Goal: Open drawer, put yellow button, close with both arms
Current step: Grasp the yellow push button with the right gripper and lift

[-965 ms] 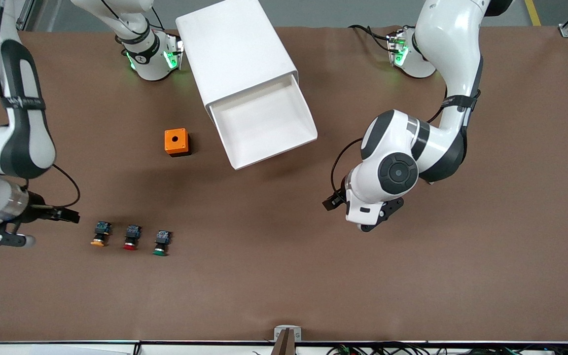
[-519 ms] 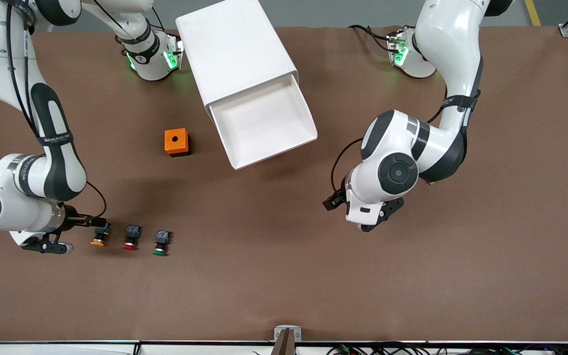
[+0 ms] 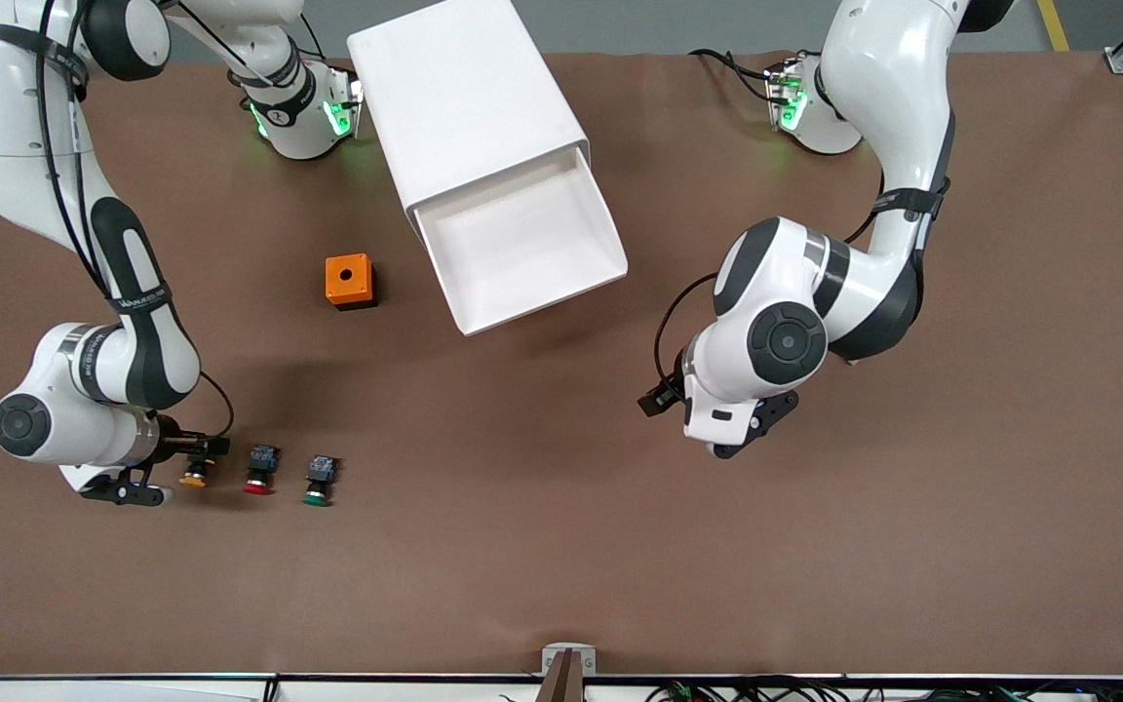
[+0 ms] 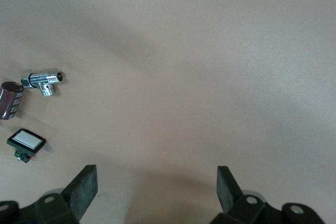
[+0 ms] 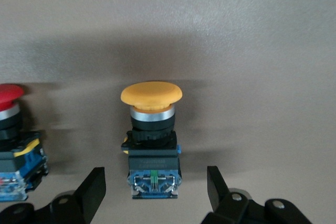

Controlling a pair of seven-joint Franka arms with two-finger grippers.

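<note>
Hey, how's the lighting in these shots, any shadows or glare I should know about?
Front view: even light, soft shadows under both arms and beside the drawer. Right wrist view: the yellow button is sharp, a broad shadow band lies across the table above it. Left wrist view: a soft shadow near the left gripper, no glare.

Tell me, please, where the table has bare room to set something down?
Widest bare stretch: table nearer the camera than the three buttons, and the ground between green button and left gripper. Drawer sits open, nothing in it. Crowded: right gripper at yellow button, red button beside it.
</note>
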